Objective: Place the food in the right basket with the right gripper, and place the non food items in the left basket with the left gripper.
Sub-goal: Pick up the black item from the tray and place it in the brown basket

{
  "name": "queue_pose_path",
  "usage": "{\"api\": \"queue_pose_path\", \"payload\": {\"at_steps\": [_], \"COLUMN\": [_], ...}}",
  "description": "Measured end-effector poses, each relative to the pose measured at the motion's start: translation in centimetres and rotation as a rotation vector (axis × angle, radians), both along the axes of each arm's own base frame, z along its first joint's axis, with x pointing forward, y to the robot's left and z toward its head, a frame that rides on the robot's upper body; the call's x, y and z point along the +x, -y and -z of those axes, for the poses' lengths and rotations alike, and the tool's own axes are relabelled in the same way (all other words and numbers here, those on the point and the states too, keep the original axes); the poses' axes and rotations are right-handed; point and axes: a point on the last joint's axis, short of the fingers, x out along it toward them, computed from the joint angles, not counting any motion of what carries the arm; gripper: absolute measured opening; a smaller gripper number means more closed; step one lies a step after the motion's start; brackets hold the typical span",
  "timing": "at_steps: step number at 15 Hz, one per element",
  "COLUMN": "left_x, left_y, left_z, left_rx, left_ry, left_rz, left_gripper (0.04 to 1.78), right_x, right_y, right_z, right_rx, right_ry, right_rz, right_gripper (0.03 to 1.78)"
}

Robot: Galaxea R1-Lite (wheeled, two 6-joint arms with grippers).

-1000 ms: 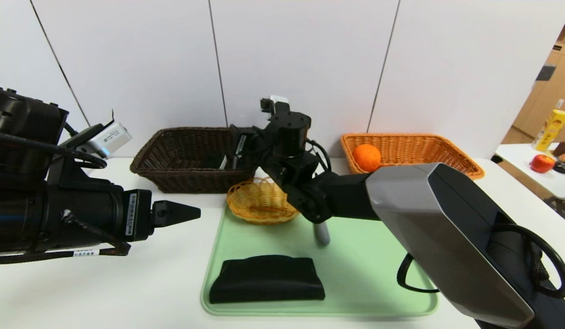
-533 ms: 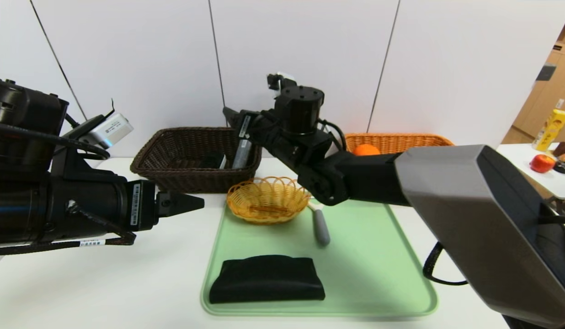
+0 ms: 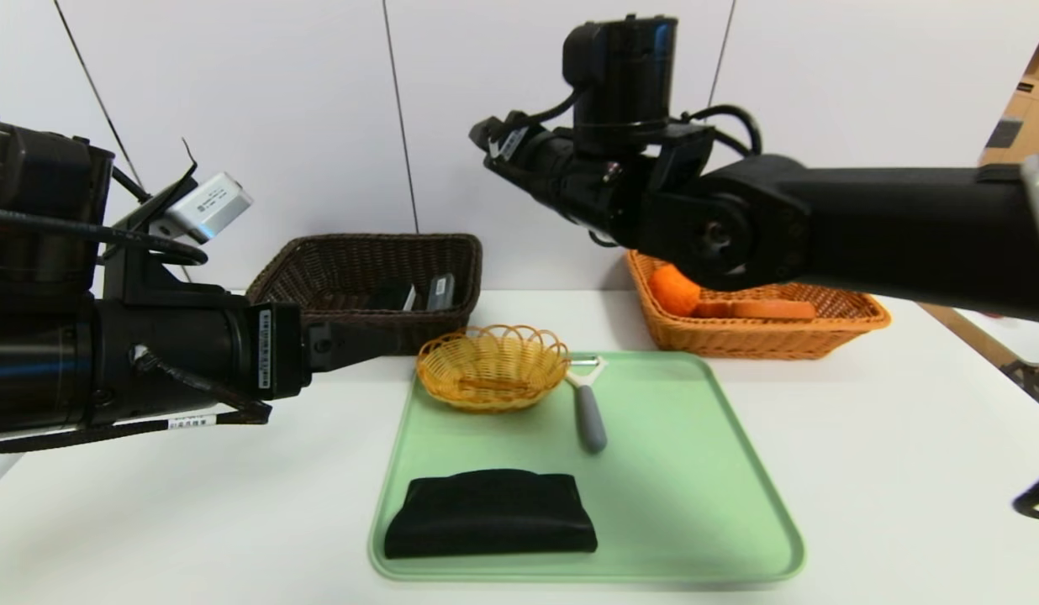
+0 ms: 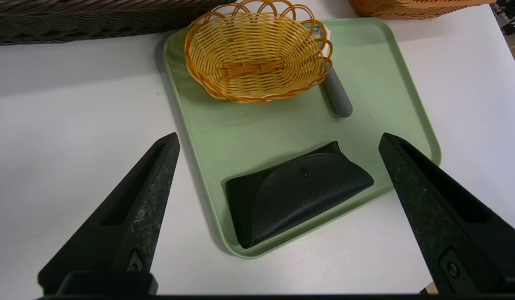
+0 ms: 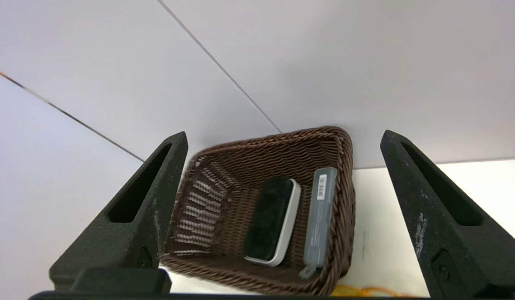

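In the head view the right basket at the back right holds the food: an orange fruit and a long orange item. My right gripper hangs high over the table's back, open and empty. The left basket holds a white case and a grey barcoded case. A black pouch and a grey-handled peeler lie on the green tray. My left gripper hovers left of the tray, open.
A small round yellow basket stands on the tray's far left corner, the peeler right beside it. The white table spreads to both sides of the tray. A white panelled wall stands behind the baskets.
My right arm has risen and swung up from over the small yellow basket, its jaws opening wider. The left gripper has edged a little toward the tray.
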Motion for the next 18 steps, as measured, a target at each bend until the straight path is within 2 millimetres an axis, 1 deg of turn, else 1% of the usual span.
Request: {"api": "queue_pose_path", "payload": {"at_steps": [2,3,4,6,8,9,11,14,16,18], "left_x": [0.0,0.0,0.0,-0.1,-0.3,-0.5,-1.0,-2.4,-3.2,-3.5], "left_y": [0.0,-0.1,-0.2,-0.4,-0.4,-0.4,-0.4,-0.4,-0.4,-0.4], "left_z": [0.1,0.2,0.6,1.3,1.4,1.4,1.5,1.2,1.3,1.5], "left_rx": [0.026,0.046,0.075,0.154,0.193,0.217,0.28,0.231,0.209,0.21], "left_ry": [0.012,0.02,0.021,0.042,0.062,0.073,0.104,0.142,0.181,0.224], "left_rz": [-0.045,-0.084,-0.109,-0.123,-0.141,-0.12,-0.025,0.228,0.405,0.527], "left_gripper": [1.69,1.69,1.69,1.69,1.69,1.69,1.69,1.69,1.69,1.69], "right_x": [-1.6,-2.2,-2.6,-3.3,-3.7,-3.6,-3.1,-2.5,-2.8,-3.6], "right_y": [2.0,2.9,3.8,5.0,6.2,6.9,8.3,10.5,12.1,13.4], "right_z": [-2.1,-2.5,-2.4,-1.5,-0.8,-1.1,-1.9,-2.6,-3.4,-4.4], "right_rx": [-0.014,-0.051,-0.106,-0.219,-0.311,-0.308,-0.266,-0.261,-0.27,-0.248], "right_ry": [-0.052,-0.086,-0.124,-0.171,-0.167,-0.145,-0.113,-0.095,-0.082,-0.064], "right_rz": [-0.001,0.006,0.016,0.045,0.078,0.104,0.155,0.216,0.239,0.22], "right_gripper": [1.62,1.63,1.64,1.66,1.67,1.67,1.68,1.69,1.69,1.69]}}
